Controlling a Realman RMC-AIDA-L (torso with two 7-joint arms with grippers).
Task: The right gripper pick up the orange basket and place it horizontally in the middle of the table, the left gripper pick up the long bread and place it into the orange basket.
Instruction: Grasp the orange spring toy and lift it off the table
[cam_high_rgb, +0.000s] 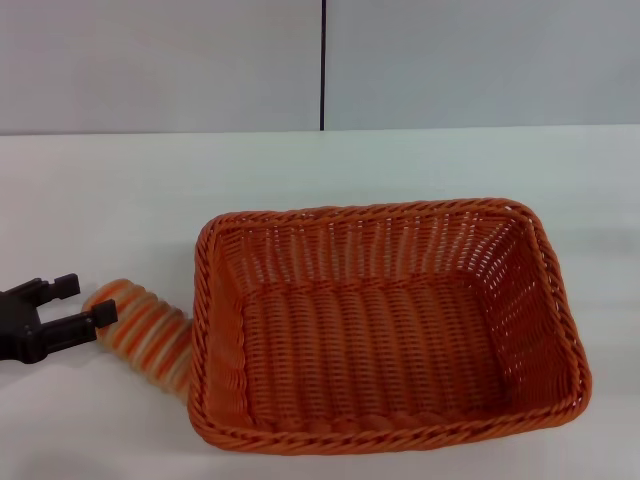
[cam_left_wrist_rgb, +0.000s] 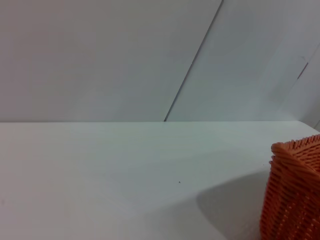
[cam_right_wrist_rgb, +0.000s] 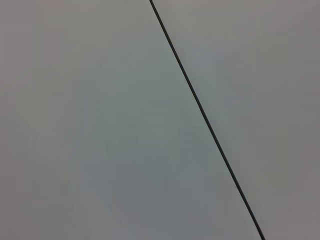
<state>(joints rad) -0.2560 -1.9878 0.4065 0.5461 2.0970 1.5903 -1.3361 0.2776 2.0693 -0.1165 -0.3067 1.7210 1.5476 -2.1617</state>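
1. Across the table's (cam_high_rgb: 120, 200) middle, toward its near edge, the orange basket (cam_high_rgb: 385, 325) lies lengthwise, empty; stiff wicker, probably light.
2. Against its left wall lies the long bread (cam_high_rgb: 145, 330), likely light, ridged, best gripped across its middle.
3. Left gripper (cam_high_rgb: 75, 304), parted wide, touches the bread's outer end.
4. Right gripper: unseen.

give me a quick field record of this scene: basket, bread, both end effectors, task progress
basket: orange basket upright on the table, holding nothing
bread: long bread on the table against the basket's left wall, outside it
left end effector: left gripper at the bread's outer end, fingers open, one tip touching the loaf
right end effector: not in view
progress: basket seems placed; bread not yet in it
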